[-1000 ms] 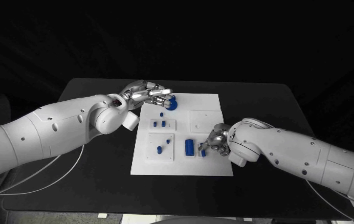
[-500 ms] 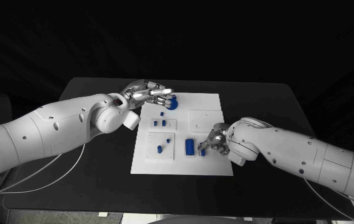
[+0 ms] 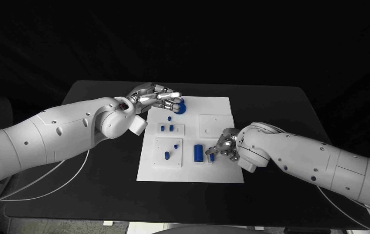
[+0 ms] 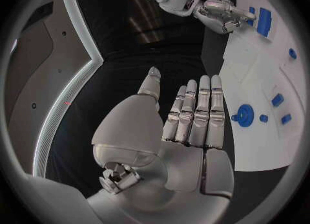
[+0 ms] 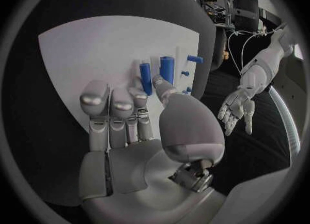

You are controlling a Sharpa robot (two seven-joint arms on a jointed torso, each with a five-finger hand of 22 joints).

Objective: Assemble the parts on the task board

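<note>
Task board (image 3: 220, 172) is laid mid-table with blue parts (image 3: 198, 153) on it. Left hand (image 3: 156, 98) is held flat, fingers straight and pressed together, nothing gripped, beside the round part (image 3: 179, 107). Right hand (image 3: 226, 147): fingers curled at a small blue part (image 3: 212, 159); grip cannot be told.

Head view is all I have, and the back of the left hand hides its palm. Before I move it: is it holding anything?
Observer: No. In the left wrist view the left hand is empty, fingers straight and side by side.
Operator: And the round blue part?
Observer: The round blue part lies on the task board beside those fingers, ungripped.
Operator: Right hand?
Observer: In its wrist view the right hand has its fingers curled in; its thumb tip reaches the narrow blue part. Whether they touch I cannot tell.
</note>
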